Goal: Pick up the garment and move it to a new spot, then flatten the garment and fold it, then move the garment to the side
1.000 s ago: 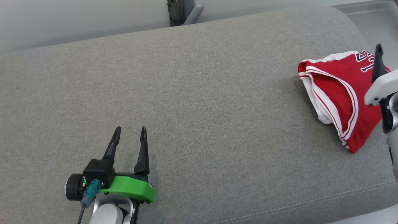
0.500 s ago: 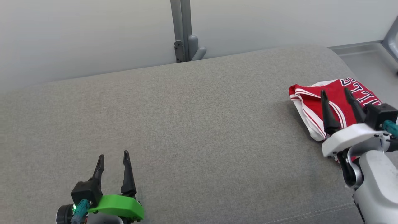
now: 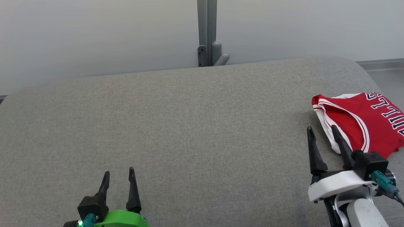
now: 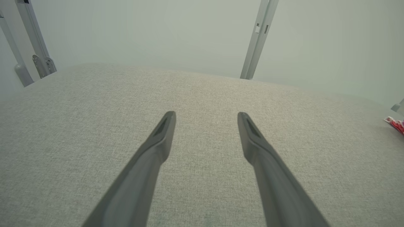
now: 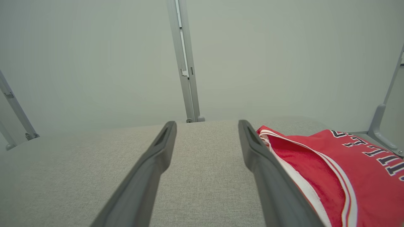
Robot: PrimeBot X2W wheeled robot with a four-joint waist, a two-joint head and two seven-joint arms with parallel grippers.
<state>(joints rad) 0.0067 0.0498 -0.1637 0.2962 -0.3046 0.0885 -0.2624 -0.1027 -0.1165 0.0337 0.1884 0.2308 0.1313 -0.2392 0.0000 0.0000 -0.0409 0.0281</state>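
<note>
A folded red jersey (image 3: 363, 123) with white trim and dark letters lies at the right end of the grey cushioned surface (image 3: 189, 126). My right gripper (image 3: 322, 131) hovers open just left of and in front of it, holding nothing. In the right wrist view the jersey (image 5: 331, 164) lies right of my right gripper (image 5: 206, 124), beside the right finger. At the lower left my left gripper (image 3: 118, 173) stands open and bare. In the left wrist view my left gripper (image 4: 206, 115) is over bare fabric, and a sliver of the jersey (image 4: 396, 123) shows at the far right.
A grey metal post (image 3: 207, 31) with a bracket stands behind the cushion against a pale wall. The cushion's right end curves down near the jersey, with a grey ledge (image 3: 382, 64) beyond. More posts (image 5: 12, 104) show at the sides.
The camera has tilted up, showing more wall. My right gripper has drawn back off the jersey toward the near edge. The jersey lies where it was.
</note>
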